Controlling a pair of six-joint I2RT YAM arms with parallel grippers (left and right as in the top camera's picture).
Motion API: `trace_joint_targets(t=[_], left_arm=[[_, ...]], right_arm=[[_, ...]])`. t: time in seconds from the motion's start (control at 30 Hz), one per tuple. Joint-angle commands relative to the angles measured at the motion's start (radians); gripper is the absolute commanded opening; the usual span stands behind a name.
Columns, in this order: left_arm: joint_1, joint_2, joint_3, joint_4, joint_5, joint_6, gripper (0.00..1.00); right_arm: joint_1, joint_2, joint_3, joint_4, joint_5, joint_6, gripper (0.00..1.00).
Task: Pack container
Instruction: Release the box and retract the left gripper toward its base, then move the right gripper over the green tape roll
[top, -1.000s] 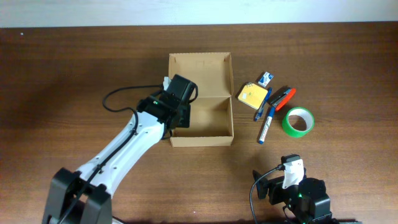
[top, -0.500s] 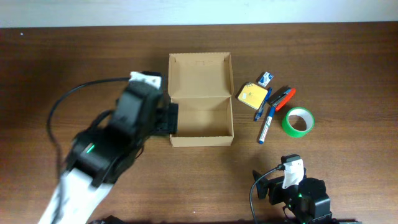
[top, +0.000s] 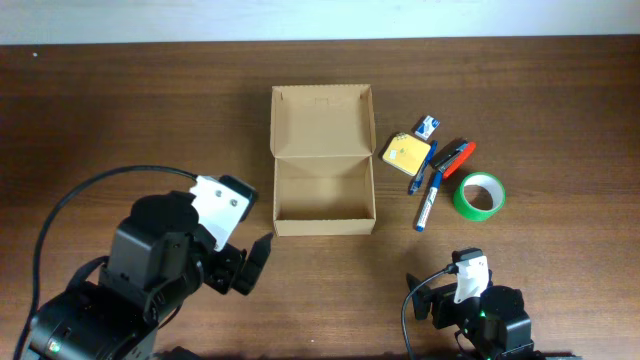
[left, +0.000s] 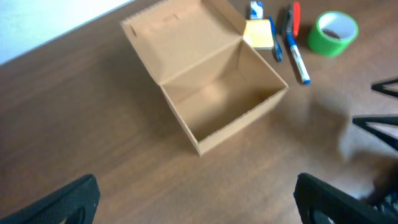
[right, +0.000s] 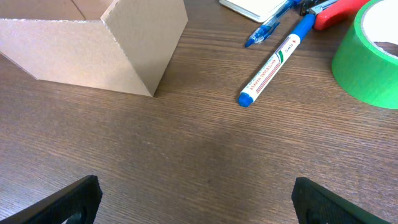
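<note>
Both arms sit on the near side of the box, on a brown wood table. Left gripper: near-left of the box, clear of it, fingers spread wide, released, nothing between them. Right gripper: near-right of the box, low over the table, also released and holding nothing; its view takes in the box's near-right corner. The box stands upright and open, four walls up, and the overhead view looks straight down to its inner floor. Items lie in a cluster just right of the box, none touching it as far as I can tell. A blue marker lies closest to the near end, with a green tape roll on the marker's side away from the box. Farther back lie a blue pen, a red-handled tool and a yellow pad, the pad nearest the box wall. A small blue-white item lies farthest back; type unreadable. The lid is hinged at the box's far edge and folded back.
</note>
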Motion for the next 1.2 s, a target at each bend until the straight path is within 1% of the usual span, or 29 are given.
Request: trace_joint_targets(t=[0.0,1.03,1.1,1.17], left_arm=[[0.003,0.0,0.014,-0.013,0.045,0.042,1.0],[0.003,0.001,0.014,-0.012,0.044,0.042,1.0],[0.003,0.001,0.014,-0.012,0.044,0.042,1.0],[0.003,0.001,0.014,-0.012,0.044,0.043,1.0]], right_arm=[[-0.005,-0.01,-0.01,0.002,-0.005,0.008,0.99],[-0.005,-0.01,-0.01,0.018,-0.013,0.01,0.99],[-0.005,-0.01,-0.01,0.042,-0.049,0.048,0.99],[-0.005,-0.01,-0.01,0.094,-0.079,0.151,0.99]])
